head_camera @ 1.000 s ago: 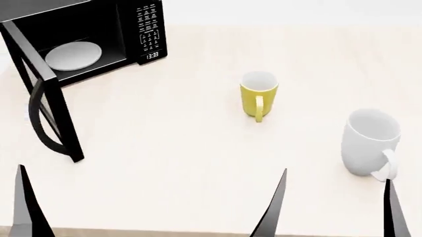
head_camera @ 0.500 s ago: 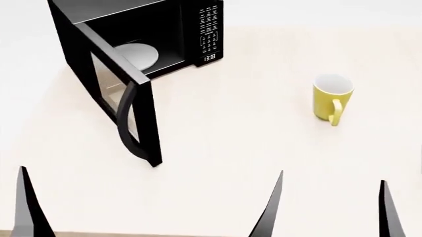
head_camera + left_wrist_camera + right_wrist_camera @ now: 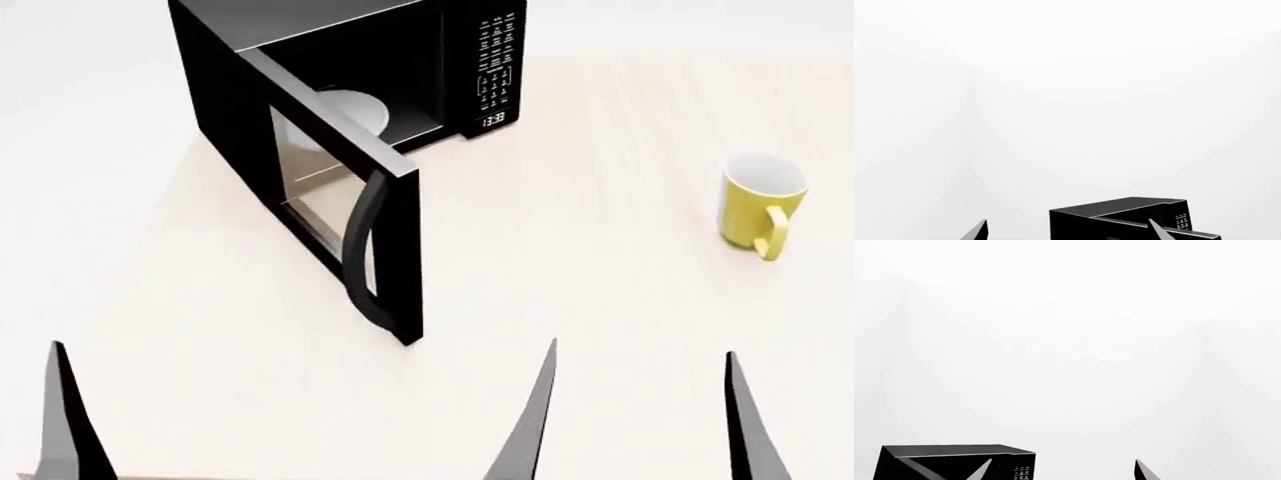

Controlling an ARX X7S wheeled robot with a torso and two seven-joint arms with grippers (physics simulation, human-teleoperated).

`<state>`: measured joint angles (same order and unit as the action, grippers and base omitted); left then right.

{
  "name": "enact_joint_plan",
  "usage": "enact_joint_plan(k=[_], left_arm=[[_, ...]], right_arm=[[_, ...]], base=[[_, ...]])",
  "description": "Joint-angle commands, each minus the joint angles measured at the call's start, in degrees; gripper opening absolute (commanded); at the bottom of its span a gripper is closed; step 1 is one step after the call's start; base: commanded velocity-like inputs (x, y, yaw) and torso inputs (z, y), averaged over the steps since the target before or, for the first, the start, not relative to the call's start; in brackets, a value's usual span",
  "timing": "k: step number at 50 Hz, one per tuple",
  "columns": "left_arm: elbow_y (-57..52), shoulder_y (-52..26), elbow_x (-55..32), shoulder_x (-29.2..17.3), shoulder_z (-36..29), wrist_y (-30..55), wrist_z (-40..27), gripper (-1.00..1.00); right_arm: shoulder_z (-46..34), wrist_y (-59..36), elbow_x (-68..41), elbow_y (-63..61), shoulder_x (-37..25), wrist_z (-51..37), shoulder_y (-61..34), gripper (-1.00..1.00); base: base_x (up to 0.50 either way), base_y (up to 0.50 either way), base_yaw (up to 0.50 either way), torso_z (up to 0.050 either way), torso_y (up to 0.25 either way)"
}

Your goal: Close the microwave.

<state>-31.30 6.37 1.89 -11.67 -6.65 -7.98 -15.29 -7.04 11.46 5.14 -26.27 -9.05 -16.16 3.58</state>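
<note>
The black microwave stands at the table's back left with its glass-window door swung open toward me. The curved handle is on the door's near edge. The white turntable plate shows inside, and the keypad panel with its clock is on the right side. My right gripper is open and empty at the near edge, right of the door. Only one finger of my left gripper shows in the head view. The left gripper is open and empty. The microwave top shows in both the left wrist view and the right wrist view.
A yellow mug stands upright at the right of the pale wooden table, its handle toward me. The table's near edge runs just behind my fingertips. White walls fill both wrist views.
The head view has swung left. The microwave and yellow mug have shifted right in the picture, and the white mug has left the view. The door stays open. My fingertips hold their places.
</note>
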Motion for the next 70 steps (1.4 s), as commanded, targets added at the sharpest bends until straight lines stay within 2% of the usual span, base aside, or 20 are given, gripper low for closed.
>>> enact_joint_plan(k=[1, 58, 63, 65, 70], left_arm=[[0.3, 0.0, 0.0, -0.4, -0.7, 0.1, -0.3, 1.0], [1.6, -0.2, -0.3, -2.2, -2.5, -0.7, -2.0, 1.0], [1.6, -0.2, -0.4, -2.4, -2.7, -0.7, -2.1, 1.0], [1.7, -0.2, -1.0, -2.5, -2.8, -0.7, -1.9, 1.0], [1.5, -1.1, -12.4, -5.1, -0.9, 2.9, 1.8, 1.0]], right_arm=[[-1.6, -1.6, 0.0, -2.0, -0.7, 1.6, 0.2, 1.0], [-4.4, 1.7, 4.9, -1.8, -3.1, -2.4, 1.0, 1.0], [-4.5, 2.6, 5.7, -1.4, -3.2, -3.1, 1.1, 1.0], [-4.4, 2.7, 6.0, -1.7, -3.2, -3.5, 1.1, 1.0], [-4.2, 2.7, 5.3, -2.1, -3.4, -3.6, 1.1, 1.0]], base=[[0.5, 0.0, 0.0, 0.0, 0.0], [0.5, 0.0, 0.0, 0.0, 0.0], [0.1, 0.0, 0.0, 0.0, 0.0], [0.0, 0.0, 0.0, 0.0, 0.0], [0.0, 0.0, 0.0, 0.0, 0.0]])
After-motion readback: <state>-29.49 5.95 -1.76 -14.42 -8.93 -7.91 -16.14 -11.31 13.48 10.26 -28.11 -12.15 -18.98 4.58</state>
